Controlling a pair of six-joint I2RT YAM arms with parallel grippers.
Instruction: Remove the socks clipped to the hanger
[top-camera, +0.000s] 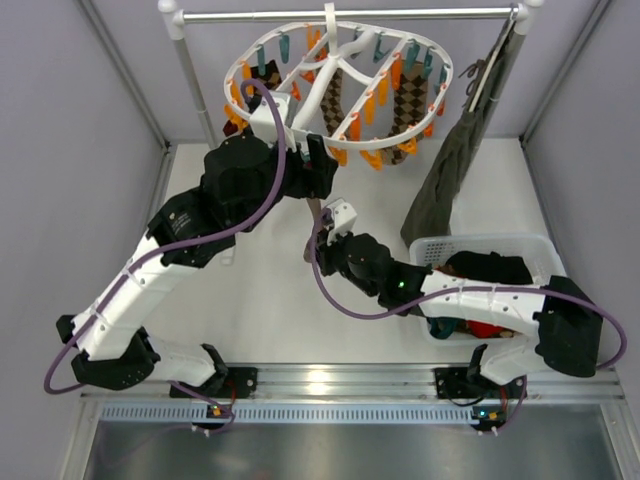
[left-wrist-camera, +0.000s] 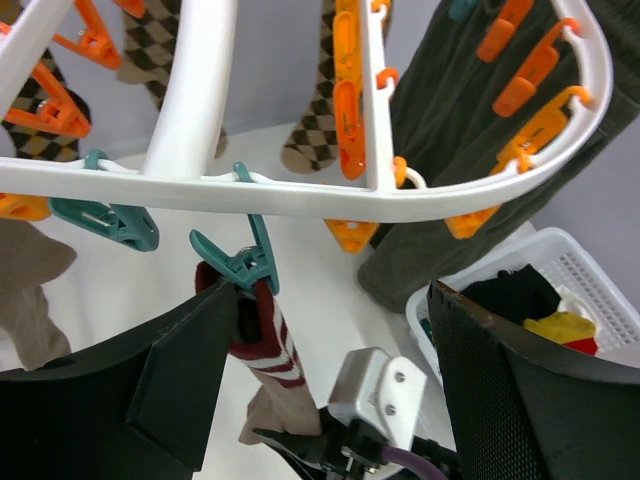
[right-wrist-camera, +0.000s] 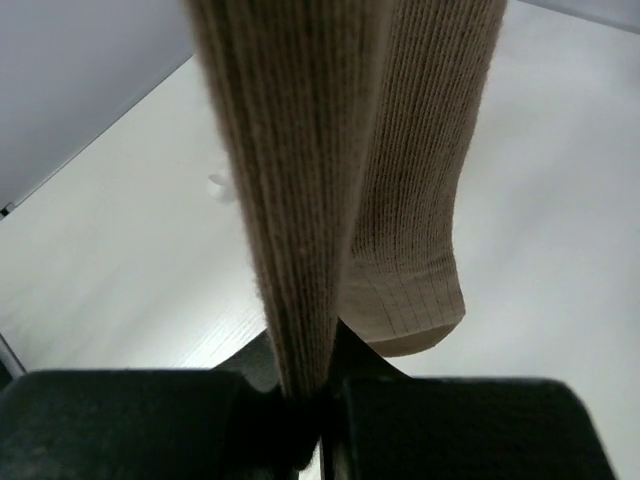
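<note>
Right hand (right-wrist-camera: 310, 405) pinches the brown sock (right-wrist-camera: 420, 150); left hand (left-wrist-camera: 335, 330), spread below the hanger (left-wrist-camera: 300, 195), should squeeze its teal clip (left-wrist-camera: 235, 262) squarely.

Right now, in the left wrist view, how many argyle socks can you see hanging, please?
3: one argyle sock at far left behind an orange clip, one upper left, one at centre beyond the hanger. More may be hidden.
</note>
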